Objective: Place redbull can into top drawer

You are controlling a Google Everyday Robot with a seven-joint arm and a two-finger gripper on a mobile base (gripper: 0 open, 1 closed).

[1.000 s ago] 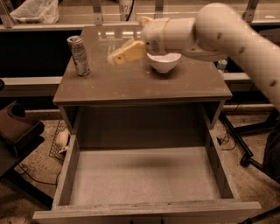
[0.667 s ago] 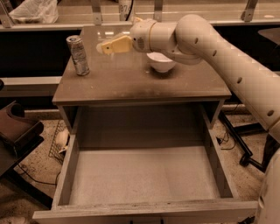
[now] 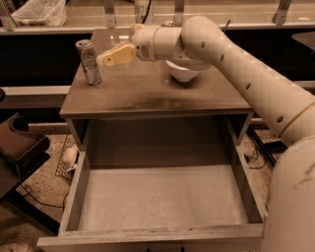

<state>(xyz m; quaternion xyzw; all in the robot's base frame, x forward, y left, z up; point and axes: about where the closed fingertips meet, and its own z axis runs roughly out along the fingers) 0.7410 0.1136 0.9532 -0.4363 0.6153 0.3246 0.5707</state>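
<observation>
The redbull can stands upright on the cabinet top at its left side. My gripper reaches in from the right, its pale fingers pointing at the can, the tips just right of it at its upper half. The top drawer is pulled out wide below the cabinet top, its pale flat bottom bare. My white arm runs from the right edge across the cabinet top.
A white bowl sits on the cabinet top behind my arm. A dark chair stands at the left of the drawer. A white plastic bag lies on the counter behind. Cables lie on the floor at both sides.
My gripper has moved left across the cabinet top, from in front of the bowl to right beside the can. The can and the drawer have not moved.
</observation>
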